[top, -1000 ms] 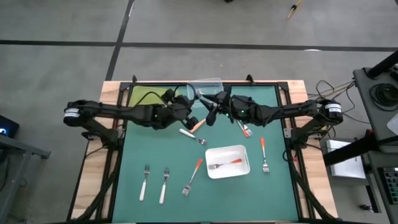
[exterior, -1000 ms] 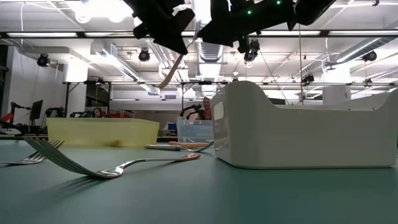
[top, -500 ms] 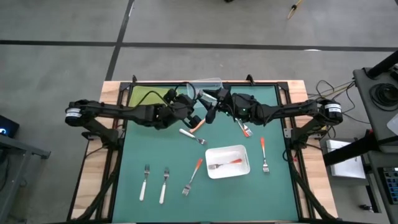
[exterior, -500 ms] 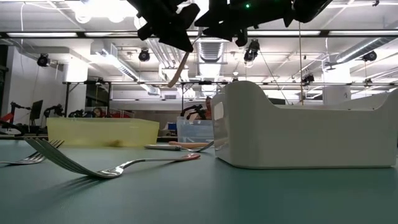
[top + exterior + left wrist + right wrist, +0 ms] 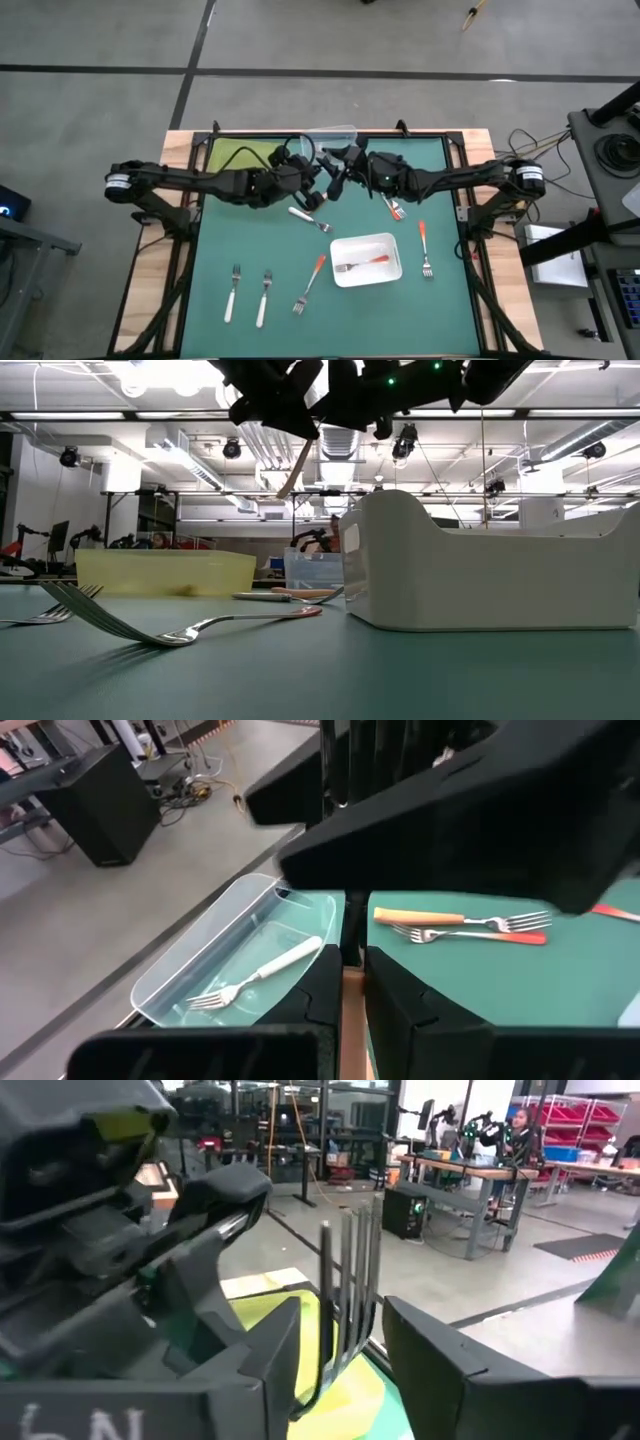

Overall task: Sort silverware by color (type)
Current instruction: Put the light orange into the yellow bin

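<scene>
Forks lie all over the green table (image 5: 220, 240) in the high view. Left gripper (image 5: 318, 192) and right gripper (image 5: 335, 183) meet near the far middle. One red fork (image 5: 365, 263) lies in the white tray (image 5: 390, 270).

Low view: a tan fork (image 5: 294, 468) hangs high above the table.

Left wrist view: the left fingers (image 5: 395, 995) pinch tight on the tan handle. A white fork (image 5: 262, 970) lies in the clear tray (image 5: 190, 955).

Right wrist view: the right fingers (image 5: 440, 1365) stand apart with fork prongs (image 5: 348, 1285) between them. I cannot tell if they touch.
</scene>
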You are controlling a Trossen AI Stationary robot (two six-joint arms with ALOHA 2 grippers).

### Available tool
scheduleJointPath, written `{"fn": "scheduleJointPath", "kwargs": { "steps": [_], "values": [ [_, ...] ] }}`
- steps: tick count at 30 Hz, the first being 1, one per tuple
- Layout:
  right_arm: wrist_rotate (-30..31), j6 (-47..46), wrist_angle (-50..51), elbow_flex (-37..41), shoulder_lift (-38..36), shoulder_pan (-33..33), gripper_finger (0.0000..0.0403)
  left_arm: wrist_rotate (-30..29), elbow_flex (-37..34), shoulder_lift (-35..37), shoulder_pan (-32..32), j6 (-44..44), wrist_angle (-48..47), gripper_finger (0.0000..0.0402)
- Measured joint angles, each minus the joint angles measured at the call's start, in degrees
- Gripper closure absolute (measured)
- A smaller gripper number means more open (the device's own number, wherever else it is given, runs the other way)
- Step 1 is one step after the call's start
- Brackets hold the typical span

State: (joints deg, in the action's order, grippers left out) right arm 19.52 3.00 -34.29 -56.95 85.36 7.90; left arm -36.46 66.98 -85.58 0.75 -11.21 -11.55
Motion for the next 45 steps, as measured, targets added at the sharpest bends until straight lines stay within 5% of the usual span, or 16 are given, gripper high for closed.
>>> {"fn": "scheduleJointPath", "kwargs": {
  "steps": [12, 24, 37, 40, 45],
  "values": [
    [-0.3, 0.1, -5.0, 0.0, 2.9, 0.0, 0.039, -0.1, 0.0, 0.0, 0.0, 0.2, 0.2, 0.0391],
    [0.0, 0.1, 2.0, 0.0, 0.0, 0.0, 0.0395, -0.1, 0.0, 0.1, 0.0, 2.3, -0.3, 0.0374],
    [-0.2, 0.5, 19.5, 0.0, -8.9, 0.0, 0.0395, 0.3, -0.1, 4.8, -0.8, 3.8, -13.7, 0.0372],
    [-0.2, -1.7, 25.9, 0.0, -10.7, 0.0, 0.0394, 3.9, -0.9, 4.9, -0.8, 4.2, -14.6, 0.0372],
    [-0.3, -6.1, 38.9, 0.0, -12.9, 0.0, 0.0394, 18.0, -3.1, 4.2, -0.8, 7.5, -14.5, 0.0372]
  ]
}}
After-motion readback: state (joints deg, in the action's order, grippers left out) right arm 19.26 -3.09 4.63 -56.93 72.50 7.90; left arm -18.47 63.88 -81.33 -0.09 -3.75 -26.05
